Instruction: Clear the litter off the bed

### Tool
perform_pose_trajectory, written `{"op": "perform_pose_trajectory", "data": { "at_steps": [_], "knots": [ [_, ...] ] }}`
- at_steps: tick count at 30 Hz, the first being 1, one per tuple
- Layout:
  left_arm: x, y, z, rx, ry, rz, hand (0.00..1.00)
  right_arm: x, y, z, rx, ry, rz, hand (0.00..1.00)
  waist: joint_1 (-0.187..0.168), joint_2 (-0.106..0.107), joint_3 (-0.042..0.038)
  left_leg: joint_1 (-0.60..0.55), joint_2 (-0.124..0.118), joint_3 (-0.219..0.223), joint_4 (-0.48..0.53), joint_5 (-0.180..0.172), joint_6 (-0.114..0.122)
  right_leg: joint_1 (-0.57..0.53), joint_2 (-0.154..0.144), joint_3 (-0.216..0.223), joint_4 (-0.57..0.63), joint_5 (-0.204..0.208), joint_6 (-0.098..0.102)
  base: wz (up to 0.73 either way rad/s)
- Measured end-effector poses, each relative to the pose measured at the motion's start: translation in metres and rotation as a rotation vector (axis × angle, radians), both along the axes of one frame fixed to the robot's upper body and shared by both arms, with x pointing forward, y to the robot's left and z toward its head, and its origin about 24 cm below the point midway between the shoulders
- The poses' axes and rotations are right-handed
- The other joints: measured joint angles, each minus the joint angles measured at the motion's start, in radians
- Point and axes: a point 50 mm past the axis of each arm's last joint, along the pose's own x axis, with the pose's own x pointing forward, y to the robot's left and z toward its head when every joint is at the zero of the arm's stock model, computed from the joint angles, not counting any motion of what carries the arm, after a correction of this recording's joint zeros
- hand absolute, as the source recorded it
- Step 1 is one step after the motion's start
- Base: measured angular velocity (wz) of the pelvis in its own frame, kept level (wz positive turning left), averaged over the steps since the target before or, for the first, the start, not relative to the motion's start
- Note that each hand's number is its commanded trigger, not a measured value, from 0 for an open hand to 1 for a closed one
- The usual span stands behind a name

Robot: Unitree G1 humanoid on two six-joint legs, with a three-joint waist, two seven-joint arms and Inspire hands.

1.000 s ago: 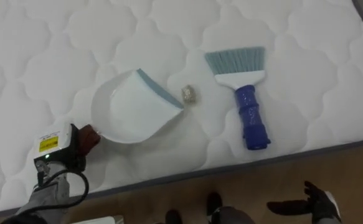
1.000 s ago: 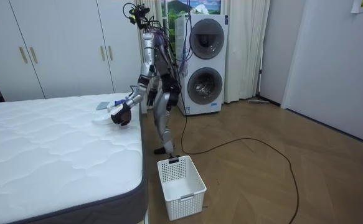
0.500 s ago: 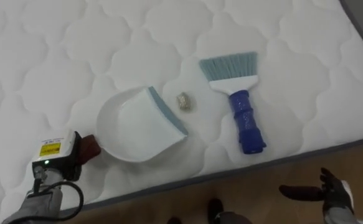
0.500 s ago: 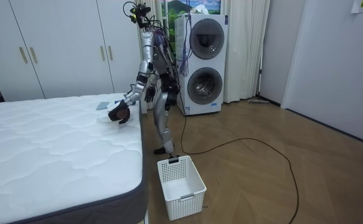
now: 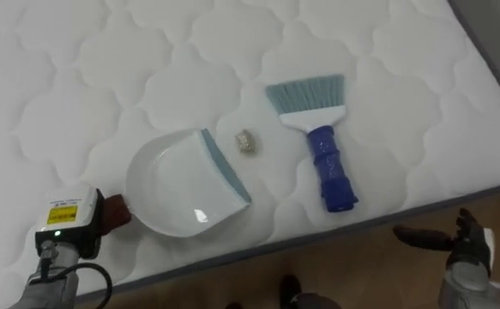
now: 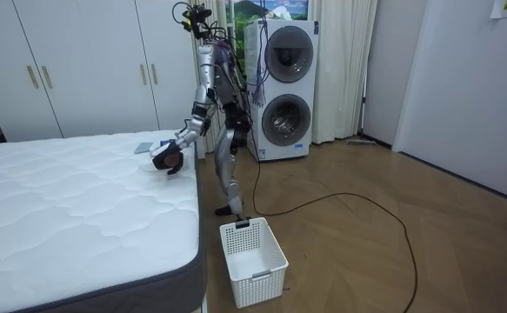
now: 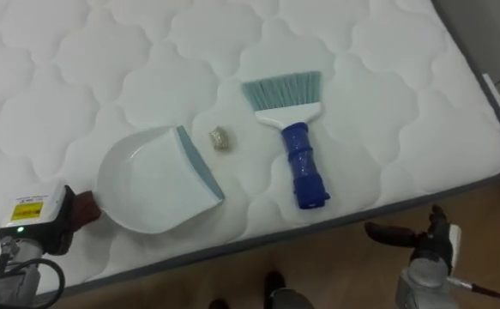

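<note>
A white dustpan [image 5: 181, 187] with a grey-blue lip lies on the white quilted mattress [image 5: 78, 103], its mouth facing right. My left hand [image 5: 98, 216] at the lower left is shut on the pan's reddish-brown handle [image 5: 118, 210]. A small crumpled scrap [image 5: 246, 143] rests just beyond the lip. To its right lies a hand brush [image 5: 327, 163] with a blue handle and pale blue bristles pointing away from me. My right hand [image 5: 455, 243] hovers open over the floor, off the bed's edge and apart from the brush.
The mattress's grey edge [image 5: 387, 219] runs along the bottom, with wooden floor below it. In the room view I stand at the bed's corner; a white basket [image 6: 253, 259] sits on the floor by the bed, and stacked washing machines [image 6: 283, 87] stand behind me.
The dustpan has turned a little on the mattress. My right hand has drifted a little to the right. The head camera has shifted.
</note>
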Motion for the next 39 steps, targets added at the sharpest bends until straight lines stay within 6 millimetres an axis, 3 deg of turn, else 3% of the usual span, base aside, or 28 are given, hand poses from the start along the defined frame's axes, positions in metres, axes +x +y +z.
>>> {"op": "perform_pose_trajectory", "data": {
  "at_steps": [11, 21, 39],
  "knots": [
    [-0.007, -0.006, -0.007, -0.012, -0.004, 0.02, 1.0, 0.023, 0.016, 0.024, -0.068, -0.134, -0.008, 0.0, 0.028, -0.007, -0.0009, -0.004, 0.001, -0.002, -0.002, 0.0, 0.0, 0.001, -0.007, -0.032, -0.012, 0.0, -0.003, 0.0],
    [-0.007, -0.015, -0.012, -0.03, 0.006, 0.028, 1.0, 0.04, 0.037, 0.044, -0.137, -0.234, 0.115, 0.0, 0.051, -0.015, -0.0012, 0.01, 0.0, -0.003, -0.016, 0.001, 0.0, 0.013, -0.009, -0.041, -0.017, 0.001, -0.003, 0.0],
    [-0.002, -0.018, -0.011, -0.043, 0.009, 0.027, 1.0, 0.043, 0.064, 0.04, -0.189, -0.219, 0.289, 0.0, 0.077, -0.017, 0.0036, 0.007, 0.0, -0.003, -0.018, 0.001, 0.0, 0.009, -0.013, -0.055, -0.018, 0.001, -0.003, 0.0]
  ]
}}
